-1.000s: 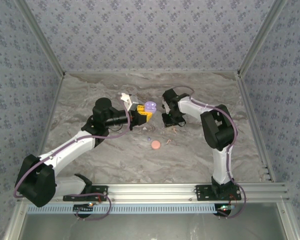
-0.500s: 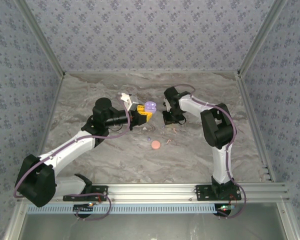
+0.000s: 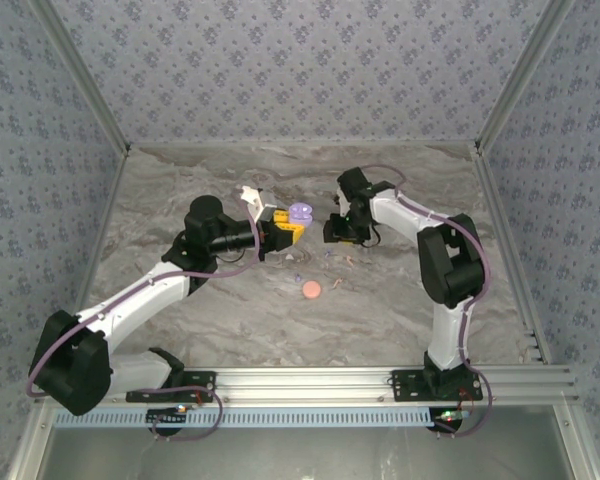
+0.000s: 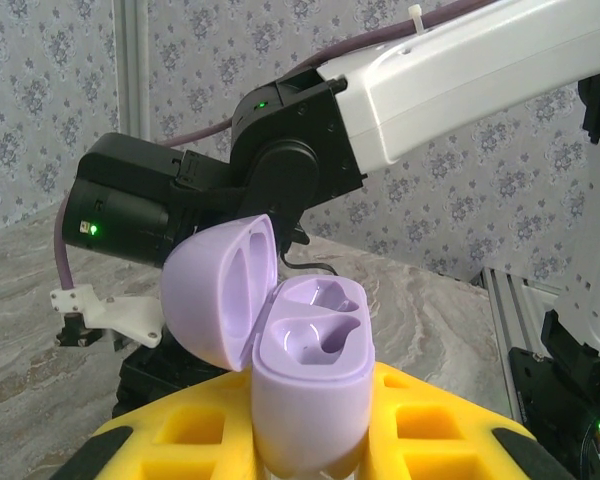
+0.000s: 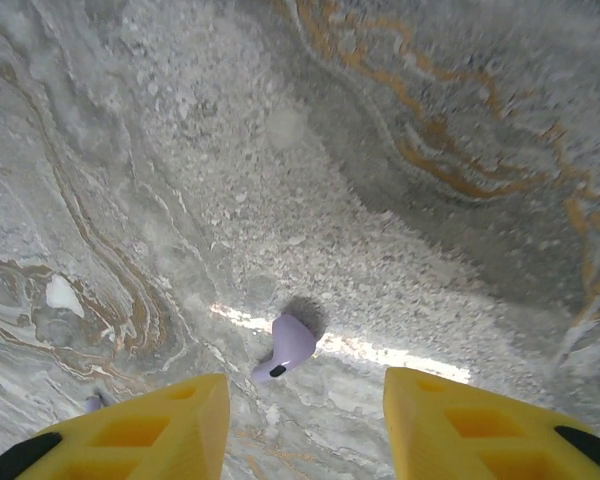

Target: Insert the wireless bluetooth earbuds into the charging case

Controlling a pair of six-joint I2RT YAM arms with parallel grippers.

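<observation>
Right now your right gripper stands parted over the table, the lavender earbud lying just ahead at 11 o'clock, long axis running 1 to 7, while your left gripper clamps the open charging case.

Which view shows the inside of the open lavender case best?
The left wrist view: the case is close and large, lid up, both wells visibly empty. The top view gives the case as a small lavender blob.
</observation>
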